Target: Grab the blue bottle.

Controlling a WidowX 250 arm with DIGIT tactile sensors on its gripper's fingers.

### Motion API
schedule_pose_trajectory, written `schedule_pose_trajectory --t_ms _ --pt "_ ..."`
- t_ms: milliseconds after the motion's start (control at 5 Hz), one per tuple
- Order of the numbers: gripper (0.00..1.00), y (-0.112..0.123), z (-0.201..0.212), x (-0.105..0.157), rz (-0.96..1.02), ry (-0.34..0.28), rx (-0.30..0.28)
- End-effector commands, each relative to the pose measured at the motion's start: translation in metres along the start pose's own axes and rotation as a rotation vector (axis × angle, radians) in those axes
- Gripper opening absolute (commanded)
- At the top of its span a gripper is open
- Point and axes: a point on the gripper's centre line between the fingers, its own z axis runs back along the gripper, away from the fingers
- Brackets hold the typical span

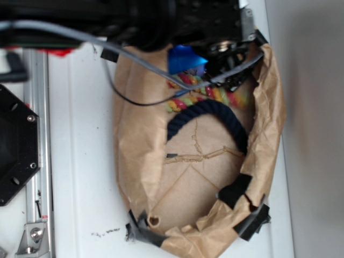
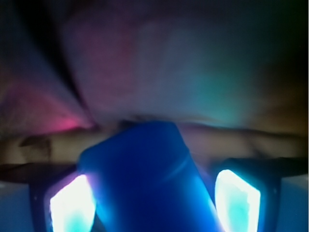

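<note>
The blue bottle (image 1: 185,58) shows as a bright blue patch at the top of the brown paper bag (image 1: 134,161), half hidden under the black arm. In the wrist view the blue bottle (image 2: 149,183) fills the space between my two glowing fingers (image 2: 72,208), leaning slightly to the left. Both pads sit against its sides. My gripper (image 1: 207,63) is shut on the bottle, over the far end of the bag.
A dark navy rope (image 1: 209,115) curves across the bag, and a multicoloured braided rope (image 1: 207,94) lies just below the bottle. A grey cable (image 1: 134,56) crosses the bag's top. A metal rail (image 1: 35,140) and black plate (image 1: 13,145) stand on the left.
</note>
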Motion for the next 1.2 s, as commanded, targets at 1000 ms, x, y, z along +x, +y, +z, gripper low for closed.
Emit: schedule_pose_trajectory --t_ms 1000 --pt "0.0 -0.048 0.129 -0.075 -0.063 -0.104 0.037"
